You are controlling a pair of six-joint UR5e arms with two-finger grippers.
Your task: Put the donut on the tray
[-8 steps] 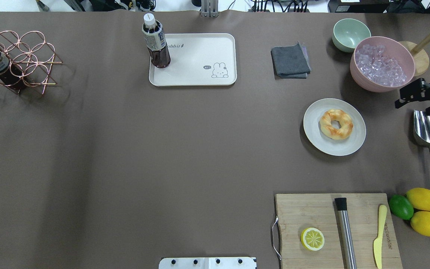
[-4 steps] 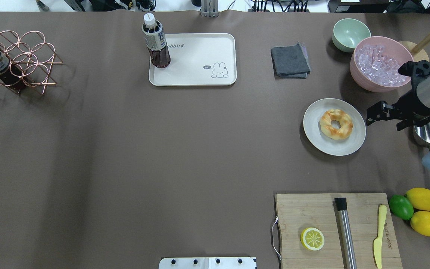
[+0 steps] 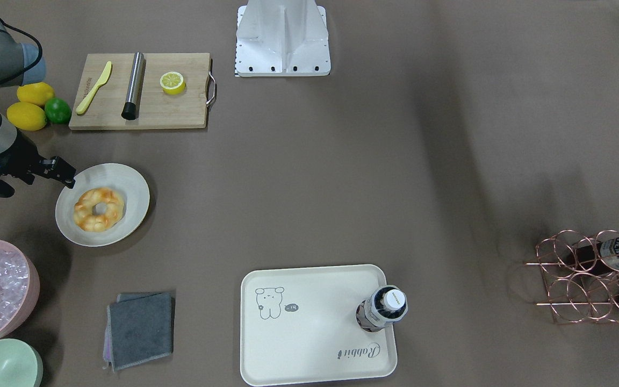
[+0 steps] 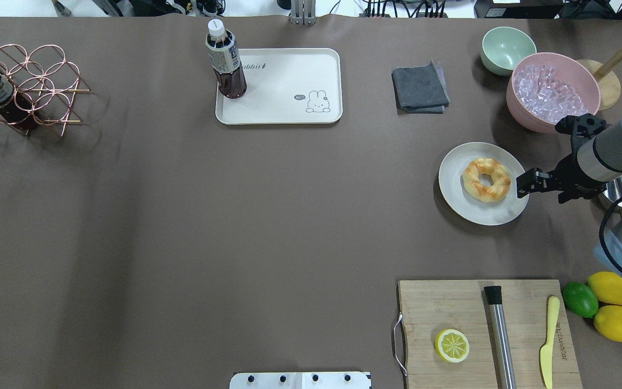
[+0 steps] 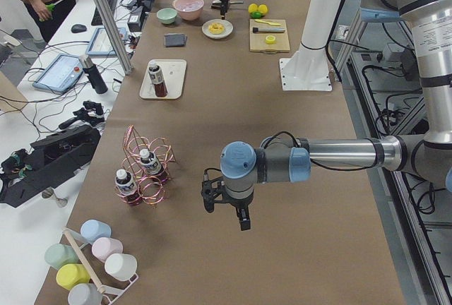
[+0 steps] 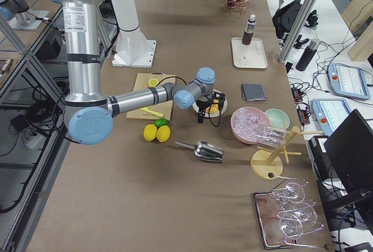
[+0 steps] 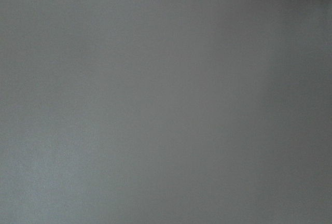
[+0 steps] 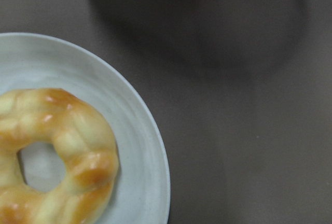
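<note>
The donut (image 4: 486,180) is a golden ring with orange-brown patches. It lies on a round off-white plate (image 4: 478,213) at the table's right. It also shows in the front view (image 3: 99,209) and the right wrist view (image 8: 52,156). The cream tray (image 4: 289,102) with the rabbit drawing is far off at the back middle. My right gripper (image 4: 559,182) points down beside the plate's right rim, apart from the donut; it looks open and empty. My left gripper (image 5: 226,206) shows only in the exterior left view, above bare table, and I cannot tell its state.
A dark drink bottle (image 4: 225,65) stands on the tray's left corner. A pink bowl of ice (image 4: 551,94), a green bowl (image 4: 507,48) and a metal scoop (image 4: 621,189) sit near the right arm. A folded grey cloth (image 4: 420,87), cutting board (image 4: 451,302) and copper bottle rack (image 4: 25,86) are also there.
My right arm has come in from the right edge, past the scoop, leftward to the plate's right rim. The donut, plate and tray have not moved.
</note>
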